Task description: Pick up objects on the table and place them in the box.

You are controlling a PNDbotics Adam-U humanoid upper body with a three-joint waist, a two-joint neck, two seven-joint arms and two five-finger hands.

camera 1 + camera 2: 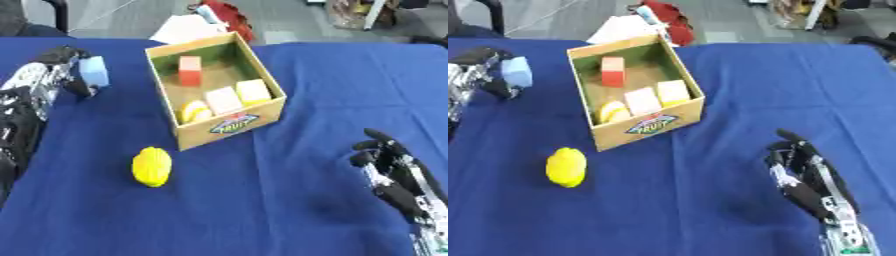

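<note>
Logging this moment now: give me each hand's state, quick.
Left hand: shut on the light blue block, left of the box.
Right hand: open, holding nothing, low at the right.

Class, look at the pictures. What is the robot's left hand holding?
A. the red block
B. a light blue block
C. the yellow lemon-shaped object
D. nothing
B: the left hand is curled round a light blue block to the left of the box, while the yellow object lies on the table and the red block sits in the box.
</note>
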